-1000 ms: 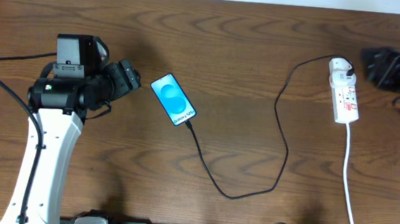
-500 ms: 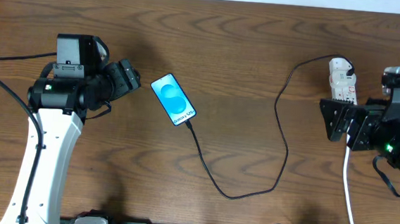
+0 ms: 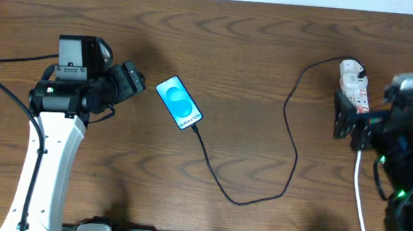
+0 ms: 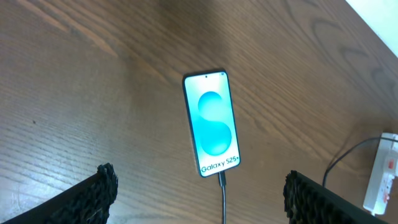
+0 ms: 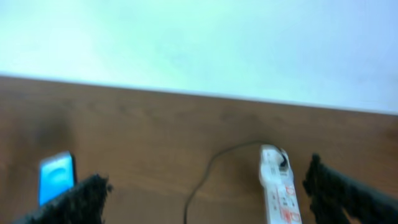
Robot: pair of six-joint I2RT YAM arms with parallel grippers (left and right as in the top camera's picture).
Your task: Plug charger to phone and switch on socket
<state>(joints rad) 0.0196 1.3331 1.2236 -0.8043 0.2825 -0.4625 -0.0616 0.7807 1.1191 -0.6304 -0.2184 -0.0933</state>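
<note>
Phone [image 3: 179, 103] mid-left on tabletop [image 3: 255, 46], charger [image 3: 292, 136] tip apparently in port. Step: switching socket [image 3: 354, 86], far right. R claw [image 3: 341, 125] over it, fingers apart; L claw [image 3: 137, 81] apart too. Next: lower, press it on w/ one fingertip

Phone [image 4: 212, 124] screen reads "Galaxy S25"; socket's [image 3: 354, 86] red markings unreadable.

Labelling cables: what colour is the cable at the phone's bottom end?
Black charger; clearest in the left wrist view.

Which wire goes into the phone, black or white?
The thin black cable reaches the phone; the thicker white cord runs from the socket.
</note>
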